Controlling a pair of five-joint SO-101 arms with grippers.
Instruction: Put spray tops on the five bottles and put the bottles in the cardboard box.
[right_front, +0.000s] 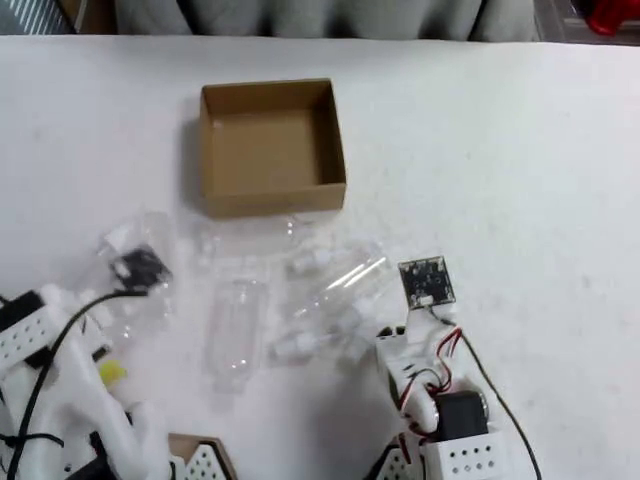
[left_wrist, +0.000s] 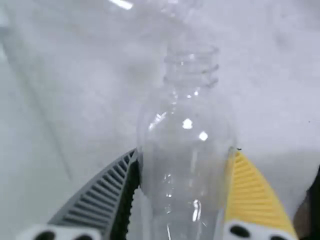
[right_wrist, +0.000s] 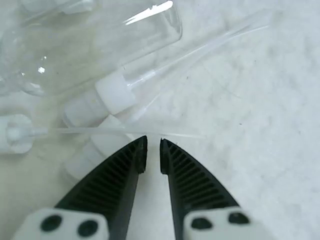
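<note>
My left gripper is shut on a clear plastic bottle, with the grey and yellow fingers pressed against its sides. The bottle's threaded neck is bare and points away from the camera. My right gripper is shut with nothing between its black fingers, low over the table. A thin spray tube lies just past its tips, running from a white spray top. Another white spray top lies beside a lying bottle. The cardboard box stands open behind the bottle pile.
Several clear bottles and white spray tops lie in a loose cluster between the arms, in front of the box. The left arm fills the near left corner and the right arm the near middle. Bare white table stretches to the right.
</note>
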